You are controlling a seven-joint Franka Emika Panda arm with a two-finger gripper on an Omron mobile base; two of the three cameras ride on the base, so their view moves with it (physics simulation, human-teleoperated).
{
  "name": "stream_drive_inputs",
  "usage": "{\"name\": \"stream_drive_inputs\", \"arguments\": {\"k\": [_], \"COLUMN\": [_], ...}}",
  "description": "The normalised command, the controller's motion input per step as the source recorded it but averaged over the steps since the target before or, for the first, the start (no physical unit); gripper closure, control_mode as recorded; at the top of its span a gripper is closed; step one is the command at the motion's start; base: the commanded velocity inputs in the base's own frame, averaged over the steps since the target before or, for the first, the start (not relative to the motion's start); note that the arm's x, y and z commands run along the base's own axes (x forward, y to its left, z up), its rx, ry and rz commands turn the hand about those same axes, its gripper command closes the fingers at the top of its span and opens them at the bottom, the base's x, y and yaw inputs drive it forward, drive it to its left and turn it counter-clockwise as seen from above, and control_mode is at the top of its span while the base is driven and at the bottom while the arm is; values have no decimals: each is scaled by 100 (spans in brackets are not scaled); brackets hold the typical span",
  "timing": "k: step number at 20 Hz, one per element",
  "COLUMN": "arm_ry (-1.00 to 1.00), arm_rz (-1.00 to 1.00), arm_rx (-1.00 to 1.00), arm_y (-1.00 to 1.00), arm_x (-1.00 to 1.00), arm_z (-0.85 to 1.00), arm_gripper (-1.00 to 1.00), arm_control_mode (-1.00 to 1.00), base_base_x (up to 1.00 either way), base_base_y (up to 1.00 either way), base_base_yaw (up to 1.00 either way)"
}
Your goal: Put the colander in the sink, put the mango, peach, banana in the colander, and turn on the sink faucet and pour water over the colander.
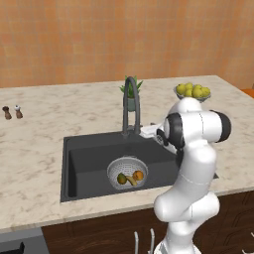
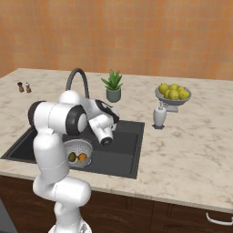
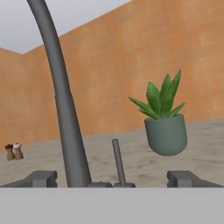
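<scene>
Kitchen counter: colander (image 1: 127, 172) with mango (image 1: 121, 178), peach (image 1: 138, 175), banana (image 1: 131, 180) sits in sink (image 1: 89, 161); wide-open, empty gripper (image 3: 113, 178) faces sink faucet (image 3: 61, 100), no water running yet.

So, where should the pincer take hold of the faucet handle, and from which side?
Probably the thin upright lever beside the faucet, near its top, from the front: it stands between the open pincer fingertips, and the plant stands further back.

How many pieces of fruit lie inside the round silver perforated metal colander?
3, in the colander in the sink: green mango left, yellow banana middle, orange peach right.
</scene>
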Motion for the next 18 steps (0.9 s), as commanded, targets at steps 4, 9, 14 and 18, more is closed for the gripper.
{"name": "stream_drive_inputs", "arguments": {"k": [4,9,14,18], "arm_ry": [0,0,0,1], "arm_rz": [0,0,0,0], "arm_rx": [0,0,0,0], "arm_y": [0,0,0,2], "arm_x": [19,23,27,19], "arm_z": [-4,-4,-8,-10], "arm_gripper": [-100,-100,-100,-100], "arm_control_mode": [-100,-100,-100,-100], "base_base_x": [0,0,0,0], "base_base_y": [0,0,0,0], "base_base_yaw": [0,0,0,0]}}
